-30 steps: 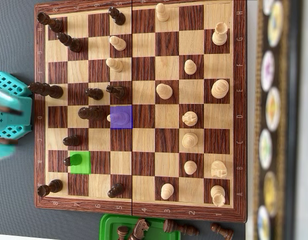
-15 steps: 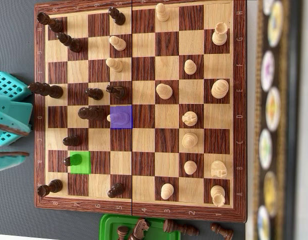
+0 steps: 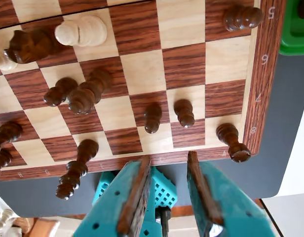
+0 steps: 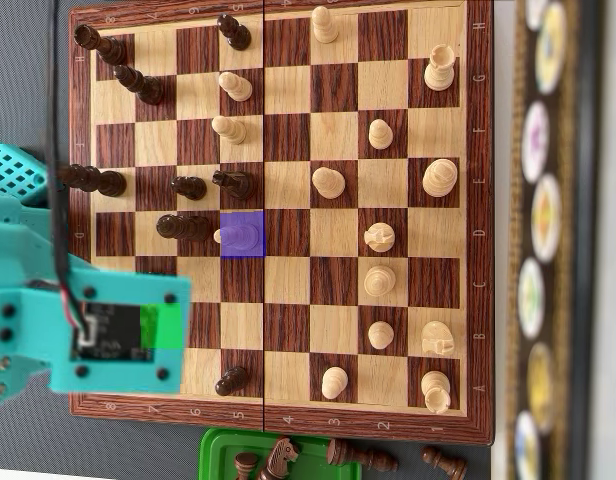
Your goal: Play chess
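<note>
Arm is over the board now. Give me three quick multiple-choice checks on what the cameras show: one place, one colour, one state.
1. In the overhead view, where is the green tray relative to the chessboard?
A. Above its top edge
B. Below its bottom edge
C. On its centre squares

2. What colour are the bodies of the fingers in the wrist view?
A. Orange
B. White
C. Teal

3. How do the fingers stand?
A. Shut on a dark pawn
B. Open, nothing between them
C. Shut on a light pawn

Answers:
1 B: the tray sits just past the board's bottom frame.
2 C: both are teal plastic with brown inner pads.
3 B: there is a clear gap between them at the board's edge, and no piece is in it.
</note>
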You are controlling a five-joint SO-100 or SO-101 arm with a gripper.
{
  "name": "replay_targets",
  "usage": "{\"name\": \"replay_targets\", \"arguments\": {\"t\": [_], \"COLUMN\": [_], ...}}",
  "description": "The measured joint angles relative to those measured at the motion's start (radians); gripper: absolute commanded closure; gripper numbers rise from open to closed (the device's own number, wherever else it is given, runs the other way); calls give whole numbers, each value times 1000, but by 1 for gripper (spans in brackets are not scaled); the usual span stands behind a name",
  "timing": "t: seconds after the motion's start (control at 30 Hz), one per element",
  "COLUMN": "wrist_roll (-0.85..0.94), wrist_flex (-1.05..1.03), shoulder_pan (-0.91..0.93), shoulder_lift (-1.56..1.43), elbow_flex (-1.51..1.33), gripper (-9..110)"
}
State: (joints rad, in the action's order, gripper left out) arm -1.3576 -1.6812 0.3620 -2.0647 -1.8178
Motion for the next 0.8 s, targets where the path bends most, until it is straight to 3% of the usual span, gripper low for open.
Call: {"name": "replay_targets", "arguments": {"t": [0.8], "wrist_roll": [0], "wrist_flex": [0], "shoulder_pan": [117], "shoulder_lift": [282], "elbow_flex": [-52], "gripper": [89]}}
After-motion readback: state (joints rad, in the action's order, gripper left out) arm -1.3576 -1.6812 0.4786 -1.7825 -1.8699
